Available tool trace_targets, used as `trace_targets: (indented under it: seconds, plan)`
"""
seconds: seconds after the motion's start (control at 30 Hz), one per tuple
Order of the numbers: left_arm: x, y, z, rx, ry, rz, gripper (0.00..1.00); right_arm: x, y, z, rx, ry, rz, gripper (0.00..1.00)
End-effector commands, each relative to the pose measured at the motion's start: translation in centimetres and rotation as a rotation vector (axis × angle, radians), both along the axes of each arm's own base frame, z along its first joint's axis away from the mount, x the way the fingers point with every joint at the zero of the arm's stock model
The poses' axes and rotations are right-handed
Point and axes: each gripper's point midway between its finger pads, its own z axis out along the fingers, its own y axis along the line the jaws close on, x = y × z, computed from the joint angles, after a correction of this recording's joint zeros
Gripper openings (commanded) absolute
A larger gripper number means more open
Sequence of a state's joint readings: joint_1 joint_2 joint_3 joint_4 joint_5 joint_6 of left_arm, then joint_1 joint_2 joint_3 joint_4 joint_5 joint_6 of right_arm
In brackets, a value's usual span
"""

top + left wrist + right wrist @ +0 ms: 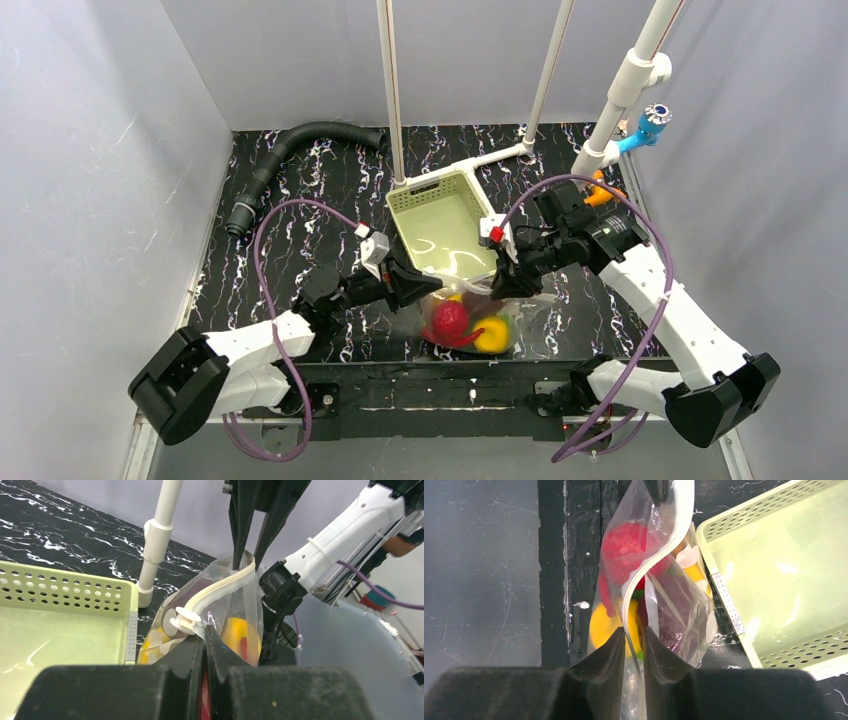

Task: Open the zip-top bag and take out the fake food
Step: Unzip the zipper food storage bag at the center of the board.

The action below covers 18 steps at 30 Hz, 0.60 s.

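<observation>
Dotted zip-top bag holding red, yellow fake food, left end effector pinching it, right end effector barely parted

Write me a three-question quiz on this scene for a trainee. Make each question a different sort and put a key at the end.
1. True or false: the fake food already lies in the basket.
2. What is the left gripper shut on?
A) the basket's rim
B) the top edge of the zip-top bag, right by the zip slider
C) a bare piece of the fake food
3. Fill in: the basket is pale ____.

Key:
1. False. The fake food is inside the zip-top bag.
2. B
3. green
</observation>
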State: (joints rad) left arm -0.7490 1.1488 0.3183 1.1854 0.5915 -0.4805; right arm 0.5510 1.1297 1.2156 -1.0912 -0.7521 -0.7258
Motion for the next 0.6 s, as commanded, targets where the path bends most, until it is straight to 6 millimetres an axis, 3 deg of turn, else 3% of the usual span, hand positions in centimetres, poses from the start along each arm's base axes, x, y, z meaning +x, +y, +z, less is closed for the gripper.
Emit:
trace_targets:
  seconds: [0.0,0.2,0.3,0.47,0.57]
  plan:
    - [-0.2,-0.1,0.2,0.096,-0.093,-0.020,0.00,0.7,0.9,2.4,0.035,-0.026,0.023,0.34]
    - [-0.7,-0.6,0.8,0.190,-0.168,-0.071,0.00,-1.1,2.1,4.3,0.029,-0.013,0.153,0.72]
    - [-1.0,-0.8,1.0,0.200,-0.180,-0.097,0.00,-1.6,3.1,5.1,0.047,0.001,0.199,0.84]
    - [-1.5,-1.4,1.5,0.198,-0.187,-0.138,0.00,-1.3,5.3,6.2,0.080,0.078,0.230,0.89]
    - [-1.7,-1.6,2.0,0.191,-0.199,-0.145,0.00,-0.3,6.6,5.9,0.058,0.114,0.201,0.88]
